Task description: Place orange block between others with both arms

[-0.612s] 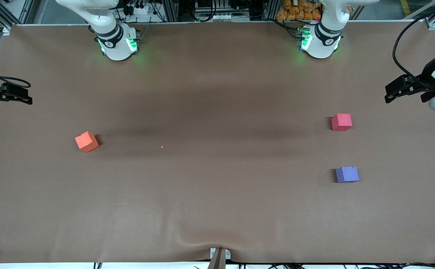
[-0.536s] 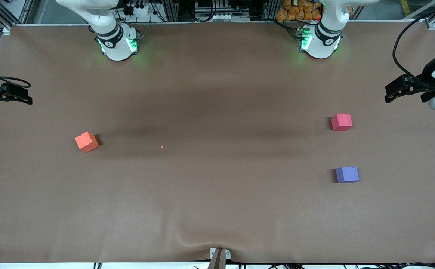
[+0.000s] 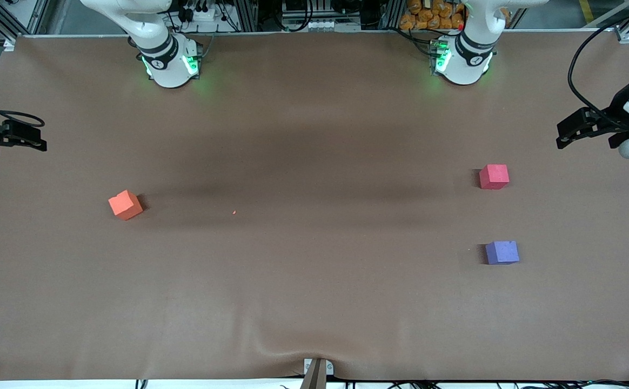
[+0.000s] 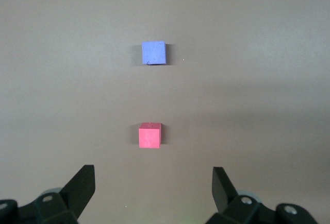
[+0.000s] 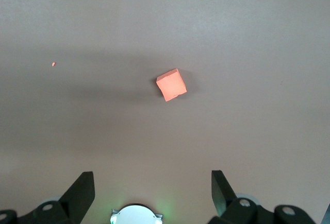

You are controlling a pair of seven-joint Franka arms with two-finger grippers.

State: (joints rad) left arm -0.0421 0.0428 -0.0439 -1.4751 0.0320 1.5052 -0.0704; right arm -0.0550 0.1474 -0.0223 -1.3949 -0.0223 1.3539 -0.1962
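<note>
Lying alone on the brown cloth-covered desk, toward the right arm's end: small matte orange foam cube, turned at an angle to the desk's edges, nothing touching it. Seen also from the right wrist camera, well clear of the right hand and ahead of its two black fingertips, which stand spread wide with nothing between them. Hanging at the desk's edge at the right arm's end, that right hand, well apart from the orange cube. Resting near the cube, toward the desk's middle: tiny orange crumb.

Sitting toward the left arm's end: small matte pinkish-red foam cube and, nearer to the front camera, small matte purple-blue foam cube, apart from each other with bare cloth between. Hanging near the desk's edge at the left arm's end: left hand, black fingers spread wide, holding nothing, both cubes ahead of it in its wrist view, pinkish-red closer than purple-blue.

Glowing green, both white arm bases along the desk's edge farthest from the front camera.
</note>
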